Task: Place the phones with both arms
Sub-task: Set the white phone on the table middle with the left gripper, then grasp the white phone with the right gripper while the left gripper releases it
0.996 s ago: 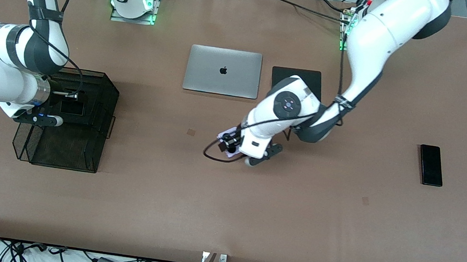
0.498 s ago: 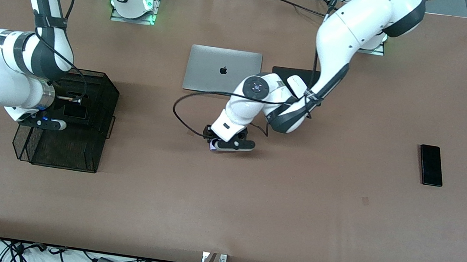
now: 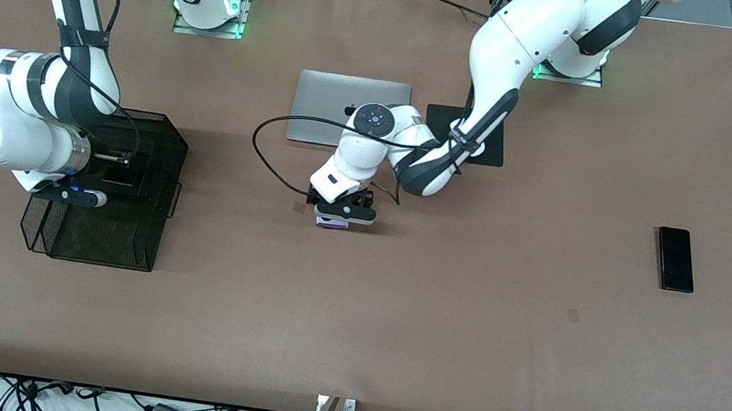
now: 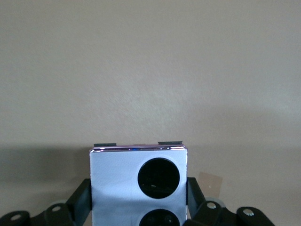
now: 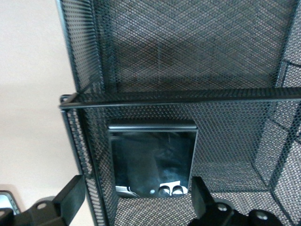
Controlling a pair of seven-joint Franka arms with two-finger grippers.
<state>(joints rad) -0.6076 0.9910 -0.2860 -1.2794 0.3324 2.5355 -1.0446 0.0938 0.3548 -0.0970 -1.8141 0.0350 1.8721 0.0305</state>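
Tabletop [image 3: 392, 339] of matte brown, broad and flat, likely grippy enough to keep a glossy slab from skating. Mesh basket [image 3: 150, 222] at the right arm's end: stiff black wire, see-through, split by a thin cross rail. Silver laptop [image 3: 323, 100], closed and smooth, with a black mat [image 3: 494, 137] beside it toward the left arm's end. Long slim black phone [image 3: 675, 259] flat on the table near the left arm's end, untouched; probably rigid, slick and thin, so best pinched across its narrow width at the long edges, near the middle. Squarish black phone [image 5: 153, 160] lying flat on the basket floor, mirror-glossy, rounded at the corners. Lilac-white phone [image 4: 117, 183], small, hard and shiny, with two black circles on its face; judged light but slippery and easily scratched, so best squeezed on its side edges, never on the lenses. Left gripper [image 4: 138, 197] clamped on exactly those edges, carrying that phone low over bare table. Right gripper [image 5: 137, 188] hanging over the basket, fingers [image 5: 70, 197] spread wide to either side of the squarish phone, gripping nothing.
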